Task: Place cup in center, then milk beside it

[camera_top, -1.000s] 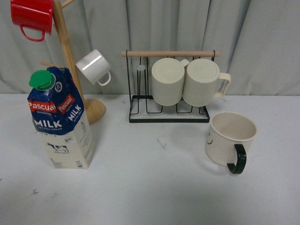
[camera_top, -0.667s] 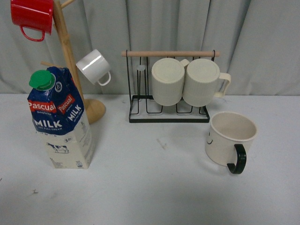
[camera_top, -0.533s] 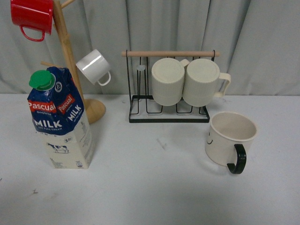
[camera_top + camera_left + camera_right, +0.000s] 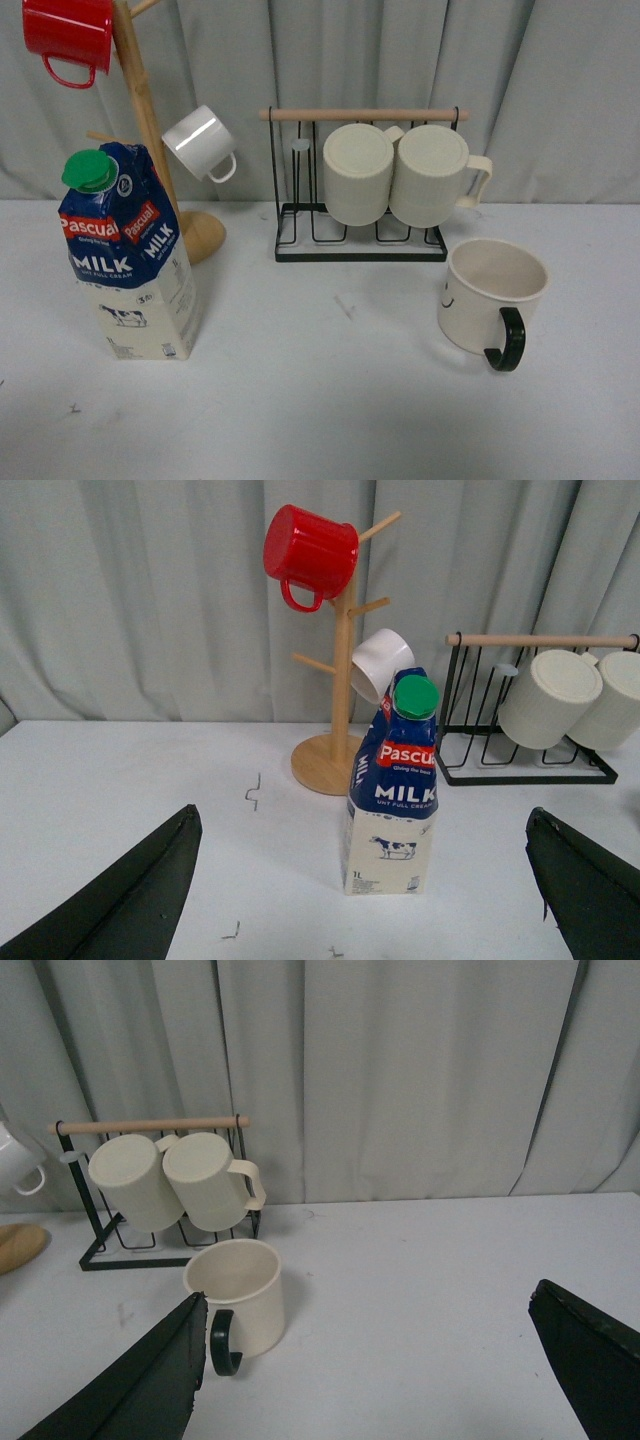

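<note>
My right pincer point(image 4: 368, 1298) hangs spread wide and empty over the table point(image 4: 330, 420), with the cup point(image 4: 240, 1295) ahead of it. The cup is off the pincer's centre line, just in front of one finger's tip. It stands upright, mouth up, its black handle turned back toward the pincer. My left pincer point(image 4: 362, 818), likewise spread and holding nothing, faces the milk point(image 4: 392, 800), which stands upright straight ahead between its fingers, well short of contact. From the body camera the cup point(image 4: 490, 295) sits on my right and the milk point(image 4: 130, 260) on my left, well apart, with the center point(image 4: 335, 350) bare between them. The right arm looks the nearer one for the cup. It would probably have to shift sideways toward that finger before closing, then carry the cup inward.
</note>
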